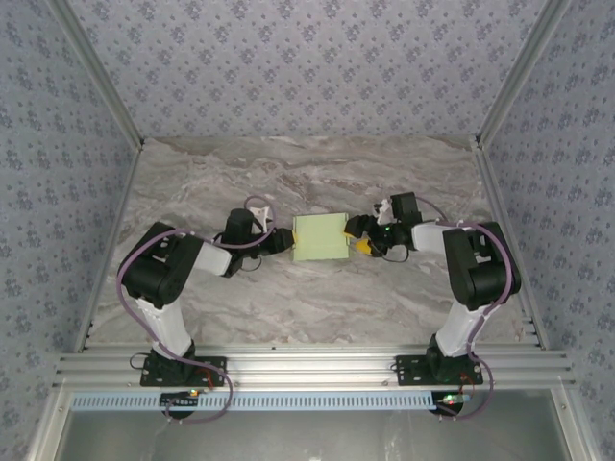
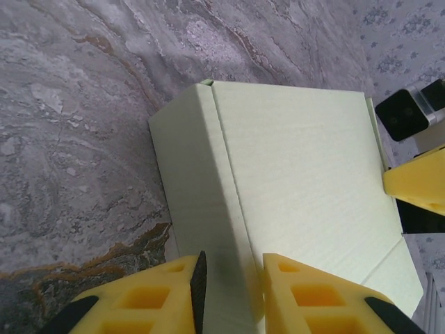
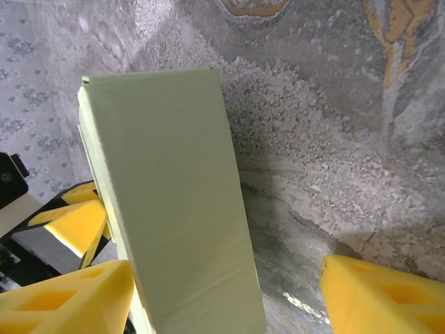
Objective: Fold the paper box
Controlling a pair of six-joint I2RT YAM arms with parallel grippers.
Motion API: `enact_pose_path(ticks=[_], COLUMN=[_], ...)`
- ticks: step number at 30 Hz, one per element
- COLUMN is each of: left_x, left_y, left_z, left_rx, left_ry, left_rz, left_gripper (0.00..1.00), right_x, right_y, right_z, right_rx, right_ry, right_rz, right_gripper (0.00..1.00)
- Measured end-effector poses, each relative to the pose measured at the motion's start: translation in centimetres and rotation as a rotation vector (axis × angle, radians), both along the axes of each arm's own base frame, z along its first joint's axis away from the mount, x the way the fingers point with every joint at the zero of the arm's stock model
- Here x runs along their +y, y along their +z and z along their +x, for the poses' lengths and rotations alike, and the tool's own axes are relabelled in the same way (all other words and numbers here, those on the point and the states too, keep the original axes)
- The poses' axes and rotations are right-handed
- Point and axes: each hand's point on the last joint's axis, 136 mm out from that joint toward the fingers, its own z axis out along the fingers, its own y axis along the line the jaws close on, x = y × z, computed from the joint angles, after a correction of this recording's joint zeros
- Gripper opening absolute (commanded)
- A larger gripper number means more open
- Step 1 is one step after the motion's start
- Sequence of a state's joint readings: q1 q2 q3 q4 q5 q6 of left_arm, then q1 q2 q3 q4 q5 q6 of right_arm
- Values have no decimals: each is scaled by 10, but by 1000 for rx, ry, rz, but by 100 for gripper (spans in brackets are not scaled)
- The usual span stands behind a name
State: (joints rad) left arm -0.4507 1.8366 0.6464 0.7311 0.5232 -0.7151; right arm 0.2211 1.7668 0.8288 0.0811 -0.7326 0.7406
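Paper box (image 1: pixel 320 237), edge straddled by left hand (image 2: pixel 233 270) (grip indeterminate); released right hand (image 3: pixel 226 270) should brace opposite wall squarely.

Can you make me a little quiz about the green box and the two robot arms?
1. True or false: the box is red.
2. Where is the box? A) between the two arms, B) behind the right arm's base, C) against the far wall.
3. Which are spread wider: the left arm's fingers or the right arm's fingers?

Key: 1 false, it is pale green. 2 A. 3 the right arm's fingers.
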Motion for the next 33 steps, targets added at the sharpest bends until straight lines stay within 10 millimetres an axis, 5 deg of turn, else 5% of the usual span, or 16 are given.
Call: enact_pose_path(ticks=[11, 21, 25, 30, 33], left_x=[1, 13, 21, 32, 31], left_y=[0, 6, 40, 120, 136], left_z=[0, -13, -19, -29, -52], left_rx=[5, 33, -47, -399, -614], left_ry=[3, 12, 1, -27, -116], left_rz=[-5, 54, 80, 98, 158], left_gripper=[31, 53, 57, 85, 91], right_x=[37, 38, 34, 24, 17], right_y=[1, 11, 18, 32, 42], right_z=[-9, -6, -6, -14, -22], right_rx=[25, 34, 44, 92, 140], right_ry=[90, 93, 79, 45, 20], right_rz=[59, 98, 106, 107, 113], right_gripper=[63, 42, 42, 45, 46])
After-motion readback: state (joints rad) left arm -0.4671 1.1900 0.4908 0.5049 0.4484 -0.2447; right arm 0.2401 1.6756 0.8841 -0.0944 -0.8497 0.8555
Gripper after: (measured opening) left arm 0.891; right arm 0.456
